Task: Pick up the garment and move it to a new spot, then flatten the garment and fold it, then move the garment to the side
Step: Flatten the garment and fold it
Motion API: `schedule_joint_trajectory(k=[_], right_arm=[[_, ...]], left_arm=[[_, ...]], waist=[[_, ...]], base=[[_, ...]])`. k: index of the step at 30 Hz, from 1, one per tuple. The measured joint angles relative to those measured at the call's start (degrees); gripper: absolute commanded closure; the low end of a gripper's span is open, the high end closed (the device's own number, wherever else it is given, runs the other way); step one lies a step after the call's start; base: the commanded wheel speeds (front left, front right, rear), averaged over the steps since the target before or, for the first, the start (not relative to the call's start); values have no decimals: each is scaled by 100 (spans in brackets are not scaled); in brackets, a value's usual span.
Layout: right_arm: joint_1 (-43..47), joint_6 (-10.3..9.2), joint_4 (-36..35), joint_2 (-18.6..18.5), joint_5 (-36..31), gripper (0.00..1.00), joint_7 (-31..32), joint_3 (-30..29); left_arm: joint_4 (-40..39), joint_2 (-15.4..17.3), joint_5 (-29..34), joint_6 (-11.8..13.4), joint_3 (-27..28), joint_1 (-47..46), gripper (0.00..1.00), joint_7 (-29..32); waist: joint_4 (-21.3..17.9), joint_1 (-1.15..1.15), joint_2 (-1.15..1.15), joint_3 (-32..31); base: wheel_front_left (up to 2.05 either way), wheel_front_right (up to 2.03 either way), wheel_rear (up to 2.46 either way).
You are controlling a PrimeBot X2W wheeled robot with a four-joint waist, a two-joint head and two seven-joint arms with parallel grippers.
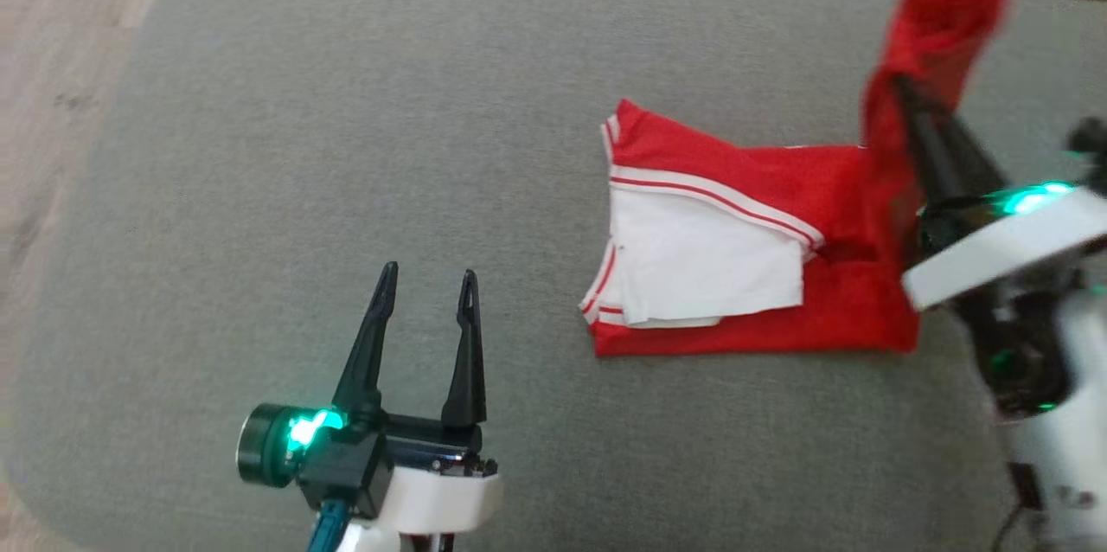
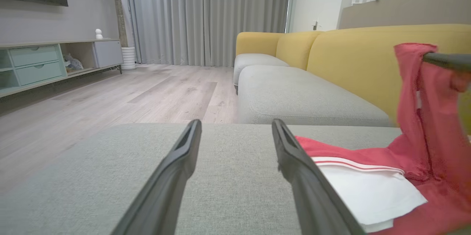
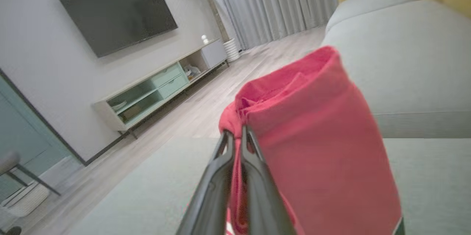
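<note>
The right gripper pinches a raised end of the red garment. The left gripper gapes empty over the grey cushion, yellow sofa beyond.

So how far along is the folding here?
Done: the garment lies partly folded on the grey cushion. In hand: the right claw, shut on one red end, holds it raised. The left claw is open, off the cloth. Left: finishing the fold, moving it aside.

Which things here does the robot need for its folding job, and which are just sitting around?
In the job: red and white garment; right pincer, shut on its lifted end; left pincer, open; grey cushion underneath.
Just around: yellow sofa; television; low cabinet; curtains.
</note>
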Motion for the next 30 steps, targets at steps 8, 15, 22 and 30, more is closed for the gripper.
schedule_joint_trajectory(k=[8, 15, 22, 30], right_arm=[[-55, 0, 388, 456, -291, 100, 135, 1069], [-19, 0, 862, 687, -374, 0, 47, 1800], [-12, 0, 1085, 971, -385, 0, -831, 1704], [95, 0, 1173, 706, -449, 0, -1893, 934]], left_arm=[[9, 0, -58, 4, -89, 18, 0, 1], [18, 1, -111, 9, -137, 130, 0, 1], [34, 1, -111, 52, -121, 131, 0, 1], [113, 1, -110, 53, 52, 297, 0, 1]], waist=[[429, 0, 0, -100], [607, 0, 0, -147], [474, 0, 0, -202], [82, 0, 0, -351]], base=[[0, 0, 0], [0, 0, 0], [0, 0, 0], [0, 0, 0]])
